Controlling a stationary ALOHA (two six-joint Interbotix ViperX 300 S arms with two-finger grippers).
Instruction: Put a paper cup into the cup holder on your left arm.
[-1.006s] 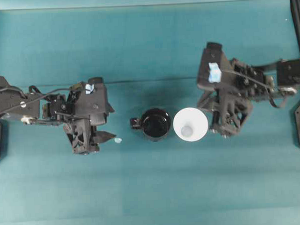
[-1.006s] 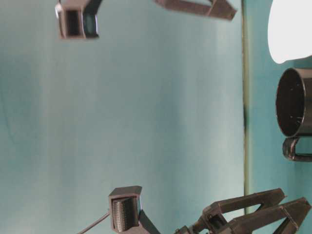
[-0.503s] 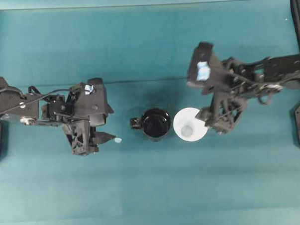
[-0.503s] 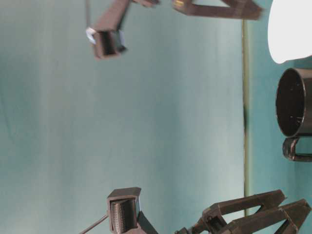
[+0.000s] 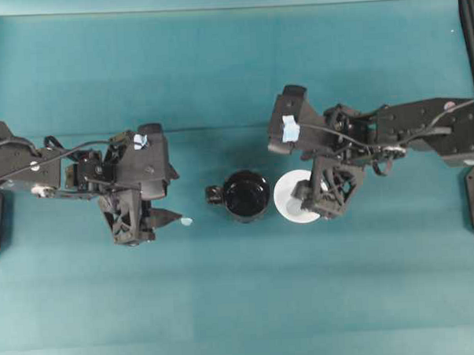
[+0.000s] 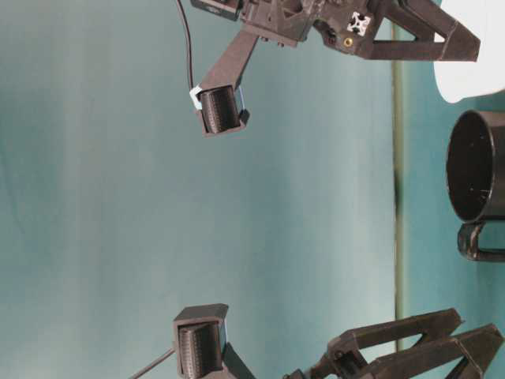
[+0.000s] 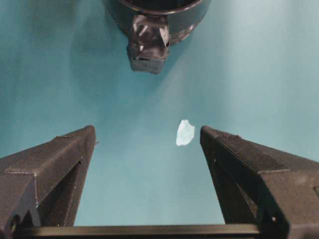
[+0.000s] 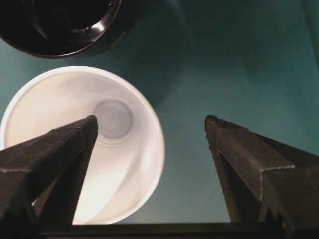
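Observation:
The white paper cup [image 5: 291, 199] stands upright and empty at mid-table, just right of the glossy black cup holder [image 5: 246, 195], whose handle points left. My right gripper [image 5: 317, 199] is open and hangs over the cup's right side. In the right wrist view one finger [image 8: 60, 159] lies over the cup [image 8: 124, 164] and the other is outside its rim; the holder [image 8: 60, 25] is at top left. My left gripper [image 5: 177, 196] is open and empty, left of the holder. It faces the holder's handle [image 7: 147, 42].
A small pale scrap [image 7: 185, 133] lies on the teal table by the left gripper's right fingertip, also in the overhead view [image 5: 186, 222]. In the table-level view the cup [image 6: 465, 79] and holder [image 6: 477, 166] sit at the right edge.
My right arm has swung left and come over the paper cup, gripper open. The left arm, cup and holder have not moved.

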